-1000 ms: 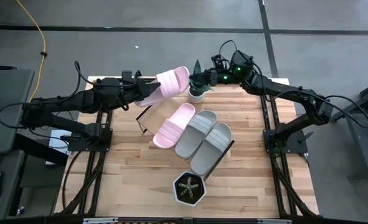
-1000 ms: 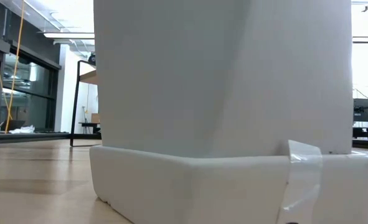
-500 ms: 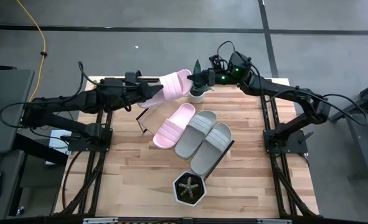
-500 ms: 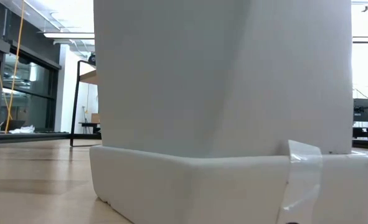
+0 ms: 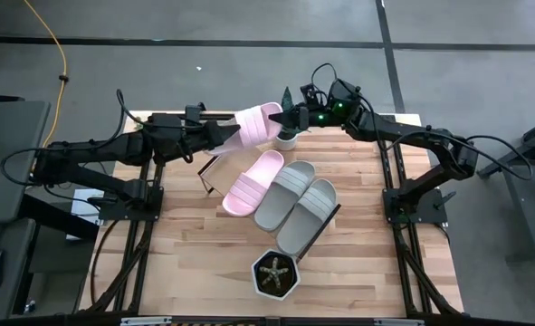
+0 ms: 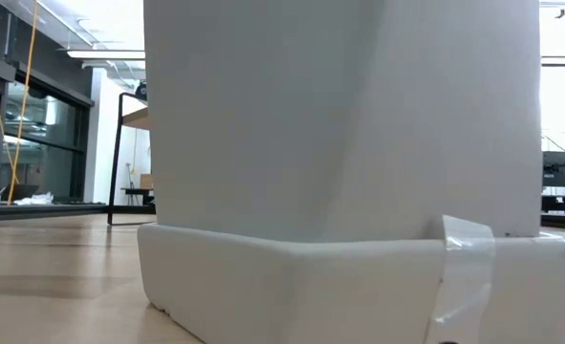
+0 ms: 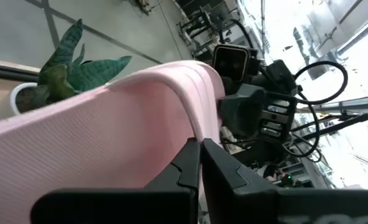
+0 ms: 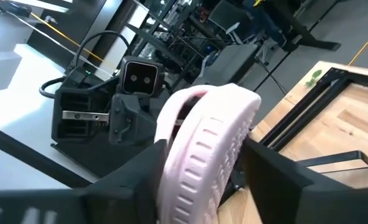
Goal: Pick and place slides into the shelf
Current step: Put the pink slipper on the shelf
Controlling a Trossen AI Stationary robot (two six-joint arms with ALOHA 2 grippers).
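Observation:
One pale pink slide (image 5: 253,124) is in the air over the table's far edge, between the two arms. My left gripper (image 5: 220,136) is shut on its left end. My right gripper (image 5: 290,118) is open, with its fingers on either side of the slide's free end (image 8: 202,149). The second pink slide (image 5: 253,181) and two grey-beige slides (image 5: 285,192) (image 5: 309,211) lie side by side, soles down, on the shelf (image 5: 214,170), which sits slantwise mid-table. The low view is blocked by a white pot (image 6: 339,143). My left gripper (image 7: 200,165) pinches the pink slide's edge (image 7: 190,134) between its two fingers, coming level from the table's left. The slide is lifted clear and reaches out past the fingers toward the right arm. My right gripper (image 8: 203,146) has a finger (image 8: 143,171) on each side of the slide's free end, coming from the table's right; whether they touch it I cannot tell.
A small white pot with a green plant (image 5: 287,134) stands at the far edge, right under the held slide. A white hexagonal pot (image 5: 274,276) sits near the front edge. Bare tabletop (image 5: 186,244) lies left and right of the shelf.
My left gripper has carried the pink slide toward the table's right, toward the right gripper, and the slide has turned flatter. My right gripper has come a little left, and the slide's free end now lies between its fingers. The slides on the shelf have stayed put.

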